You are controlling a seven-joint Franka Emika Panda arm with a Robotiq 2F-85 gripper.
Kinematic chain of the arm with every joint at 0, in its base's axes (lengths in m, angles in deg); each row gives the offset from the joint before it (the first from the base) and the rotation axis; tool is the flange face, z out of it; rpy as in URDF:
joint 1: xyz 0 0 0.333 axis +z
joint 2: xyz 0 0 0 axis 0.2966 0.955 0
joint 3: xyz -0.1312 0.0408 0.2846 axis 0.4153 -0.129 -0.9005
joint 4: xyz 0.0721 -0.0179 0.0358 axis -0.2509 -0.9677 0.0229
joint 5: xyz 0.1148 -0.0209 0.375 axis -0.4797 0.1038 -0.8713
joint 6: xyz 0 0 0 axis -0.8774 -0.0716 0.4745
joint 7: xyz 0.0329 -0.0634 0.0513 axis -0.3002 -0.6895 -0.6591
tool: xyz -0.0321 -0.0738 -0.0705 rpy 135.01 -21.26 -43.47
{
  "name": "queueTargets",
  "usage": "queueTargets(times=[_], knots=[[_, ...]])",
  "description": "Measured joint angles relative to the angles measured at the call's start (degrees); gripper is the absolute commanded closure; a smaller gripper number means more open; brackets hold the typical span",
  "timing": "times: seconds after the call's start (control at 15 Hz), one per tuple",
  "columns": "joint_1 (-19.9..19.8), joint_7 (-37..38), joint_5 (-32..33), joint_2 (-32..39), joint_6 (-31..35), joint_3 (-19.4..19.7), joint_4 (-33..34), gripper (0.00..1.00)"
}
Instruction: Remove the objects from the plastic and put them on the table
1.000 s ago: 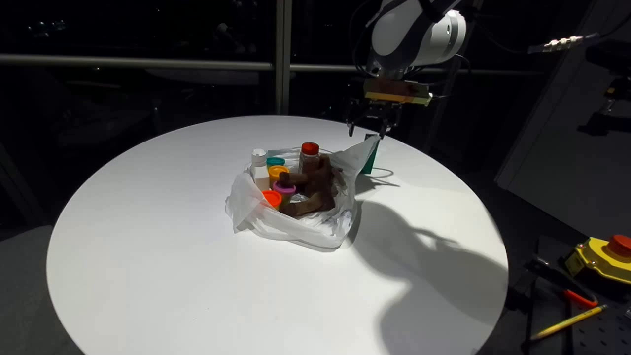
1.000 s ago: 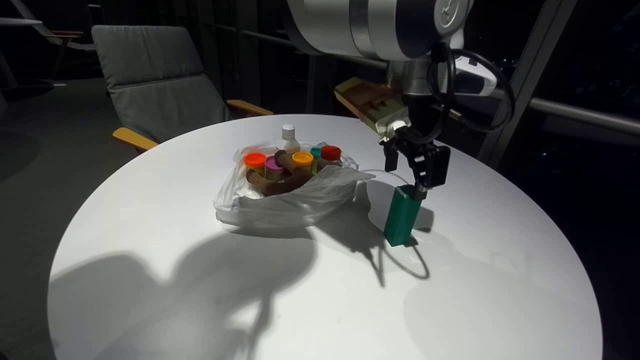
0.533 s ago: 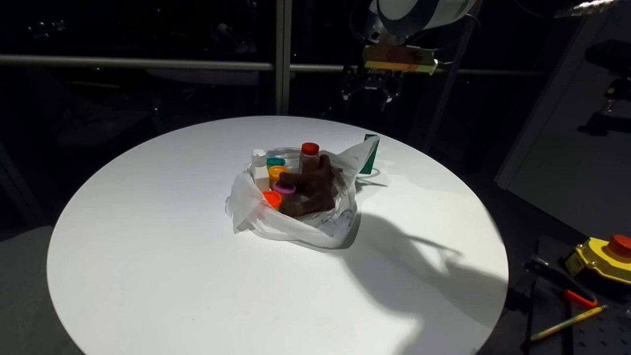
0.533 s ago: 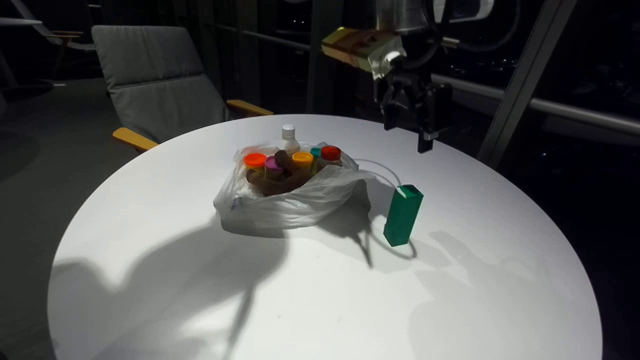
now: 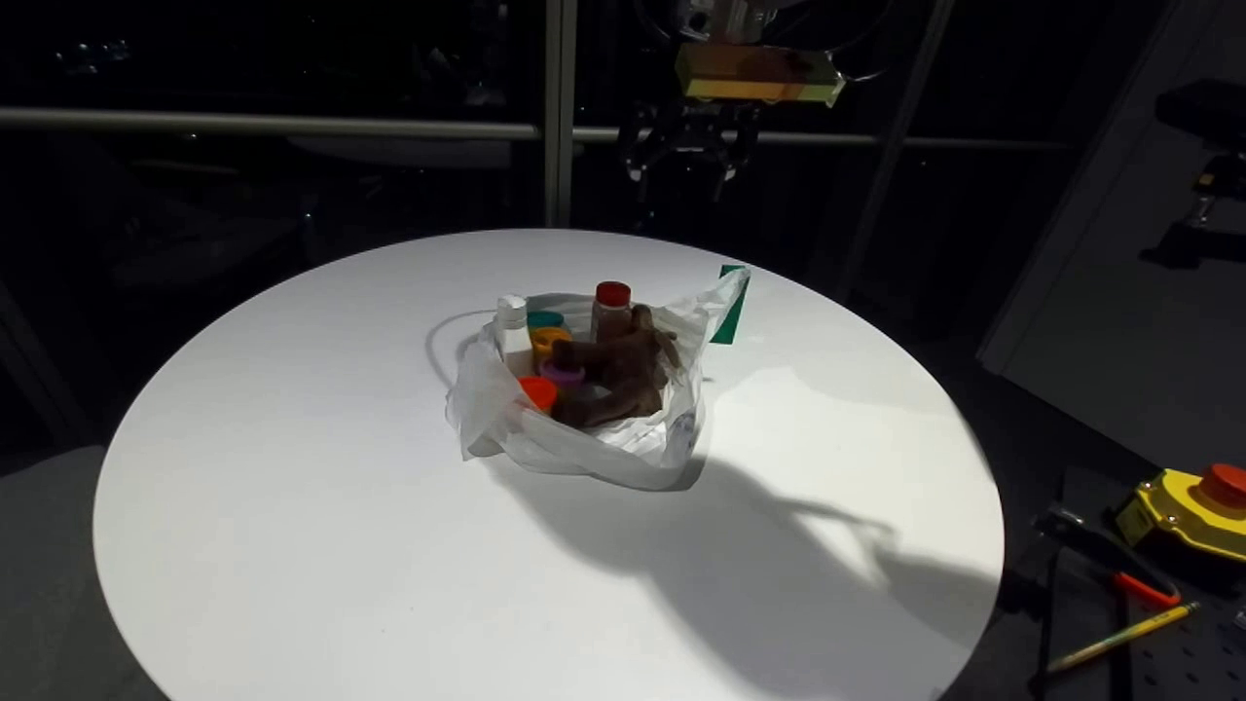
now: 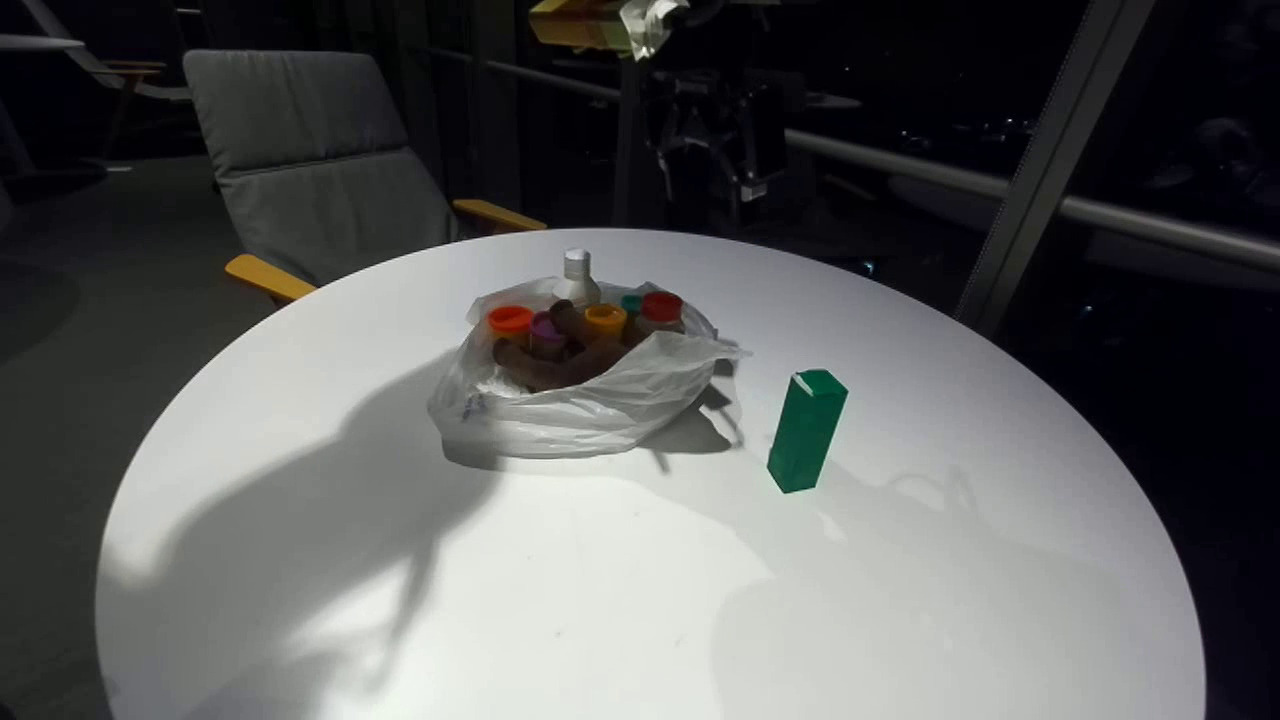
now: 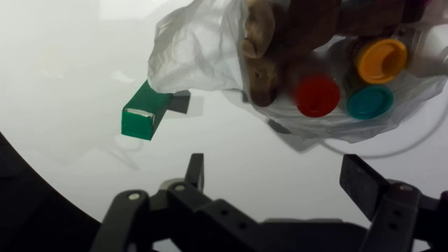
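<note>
The translucent plastic [image 5: 604, 469] sits bunched on the round white table [image 5: 292, 506] in both exterior views. Inside it lie the brown plush animal [image 5: 623, 378], the red-capped bottle [image 5: 611, 304], and cups with orange [image 6: 510, 320], yellow [image 6: 605, 318], purple [image 6: 547, 328] and green [image 7: 370, 101] lids. A white bottle [image 6: 577, 276] is in there too. On the bare tabletop beside the bag, a green box [image 6: 806, 430] stands upright. My gripper [image 7: 273, 157] hangs well above the table, open, its fingers wide apart with nothing between them.
A flap of the bag reaches out close to the green box. A grey chair [image 6: 310, 170] stands behind the table in an exterior view. Off the table's edge, a yellow box with a red button [image 5: 1192, 511] and a pencil [image 5: 1119, 638] lie on a dark surface.
A second ago my gripper was low at the top of the green box. It has risen away and shifted left in both exterior views. The box stays standing in place.
</note>
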Motion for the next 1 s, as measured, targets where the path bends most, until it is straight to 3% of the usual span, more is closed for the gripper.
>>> queueTargets(times=[0.47, 1.0], knots=[[-1.3, -8.0, -3.7, 2.4, -0.8, -4.1, 0.5, 0.00], [-2.0, -12.9, -4.5, 9.5, -0.9, -4.7, 4.6, 0.00]])
